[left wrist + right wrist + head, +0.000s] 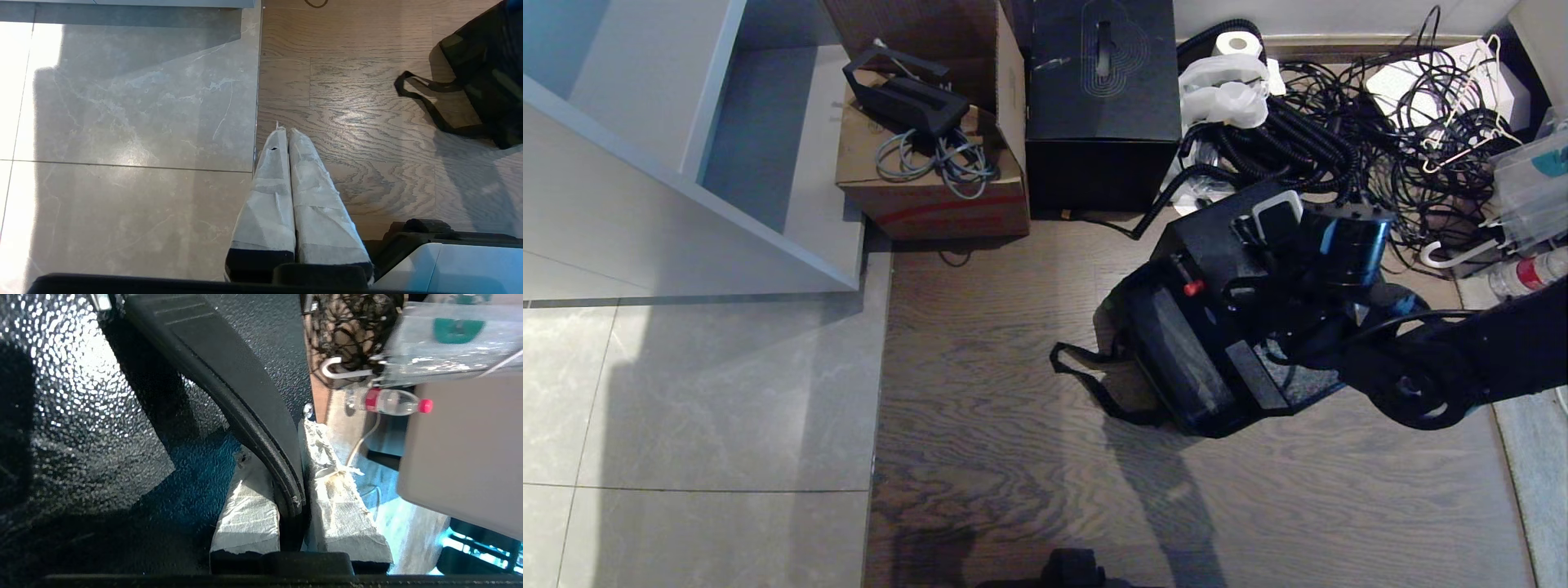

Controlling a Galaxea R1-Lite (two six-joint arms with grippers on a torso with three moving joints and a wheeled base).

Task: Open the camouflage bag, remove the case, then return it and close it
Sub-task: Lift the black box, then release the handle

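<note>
My right gripper [276, 437] is shut on the curved black handle [245, 396] of the case [1201, 343], a black hard case with a pebbled surface and a red catch [1192, 287]. The right arm [1462, 359] reaches in from the right and holds the case tilted above the wood floor. The camouflage bag [478, 69] lies under and behind the case, mostly hidden in the head view. Its black strap [1094, 384] trails left on the floor. My left gripper [286, 132] hangs shut and empty over the seam between tile and wood, well left of the bag.
A plain black box [1103, 82] with a line pattern stands at the back beside a cardboard box [931, 171]. Tangled black cables [1339, 139] and white hangers fill the back right. A water bottle [392, 402] lies near the right wall. A white cabinet [645, 147] stands at the left.
</note>
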